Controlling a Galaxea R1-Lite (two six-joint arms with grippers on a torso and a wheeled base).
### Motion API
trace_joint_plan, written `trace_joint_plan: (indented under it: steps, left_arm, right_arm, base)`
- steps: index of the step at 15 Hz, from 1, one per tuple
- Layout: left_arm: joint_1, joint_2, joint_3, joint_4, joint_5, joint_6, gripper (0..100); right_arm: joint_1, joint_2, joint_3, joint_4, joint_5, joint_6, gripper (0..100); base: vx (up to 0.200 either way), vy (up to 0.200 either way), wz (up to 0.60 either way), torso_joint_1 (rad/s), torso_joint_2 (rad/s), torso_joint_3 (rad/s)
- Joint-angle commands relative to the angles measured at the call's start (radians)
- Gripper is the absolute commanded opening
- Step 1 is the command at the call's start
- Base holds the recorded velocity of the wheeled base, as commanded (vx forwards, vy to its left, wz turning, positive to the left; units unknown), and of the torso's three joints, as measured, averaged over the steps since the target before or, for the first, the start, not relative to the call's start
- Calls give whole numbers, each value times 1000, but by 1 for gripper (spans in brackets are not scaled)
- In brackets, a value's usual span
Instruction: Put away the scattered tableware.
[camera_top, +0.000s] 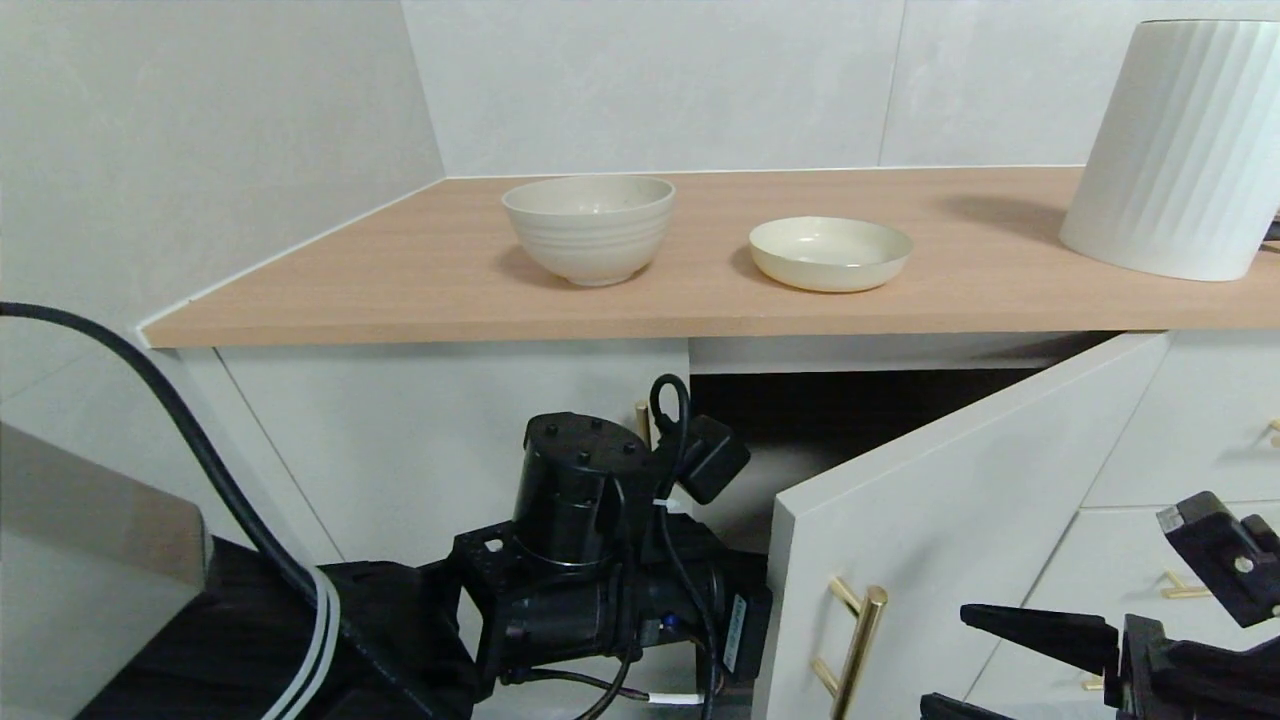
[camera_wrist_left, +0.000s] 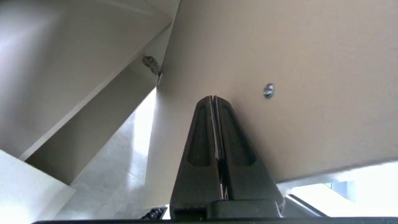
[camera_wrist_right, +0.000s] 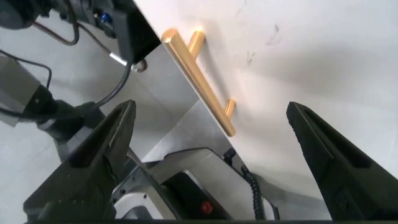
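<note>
On the desk (camera_top: 400, 290), well above both arms, the bowl (camera_top: 588, 228) and the shallow dish (camera_top: 830, 252) sit upright and apart from each other, with a ribbed white container (camera_top: 1180, 150) off to the right. Below them the cabinet door (camera_top: 950, 480) stands partly open, and we judge that opening it fully is the step in hand before any tableware can go inside. Our left gripper (camera_wrist_left: 213, 102) is low in the gap, its jaws pressed together with nothing between them, close to the door's inner face near a screw (camera_wrist_left: 268, 91). Our right gripper (camera_wrist_right: 210, 115) is on the outer side with its jaws wide apart, facing the gold handle (camera_wrist_right: 199, 81) but not touching it. To do this well we should keep those jaws open and off the bar, swing along the hinge arc rather than push straight out, and keep the closed left gripper against the door's inner face so it pushes the door open
</note>
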Motion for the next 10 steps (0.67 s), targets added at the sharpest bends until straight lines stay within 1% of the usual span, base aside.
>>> trace_joint_plan:
  steps: [1, 3, 4, 5, 7, 10]
  left_arm:
    - [-11, 5, -1, 0, 11, 0, 0]
    - [-20, 5, -1, 0, 32, -2, 0]
    - [-31, 7, -2, 0, 40, -16, 0]
    - [-35, 7, -4, -3, 41, -22, 0]
    - [-42, 11, -4, -29, 41, -22, 0]
    - [-43, 50, -13, -63, 41, -23, 0]
  right_arm:
    - [9, -60, -6, 43, 1, 2, 100]
    - [7, -86, 0, 75, -2, 2, 100]
    - [7, -121, 2, 107, -22, 2, 100]
    - [7, -141, 2, 135, -31, 2, 100]
    - [7, -213, -4, 216, -34, 2, 100]
    - [-2, -265, 0, 247, -34, 5, 100]
  base:
    - [0, 0, 0, 0, 0, 0]
    - [-200, 0, 0, 10, 2, 5]
    - [-200, 0, 0, 12, 7, -7]
    - [-200, 0, 0, 12, 2, 2]
    - [0, 0, 0, 0, 0, 0]
    - [0, 0, 0, 0, 0, 0]
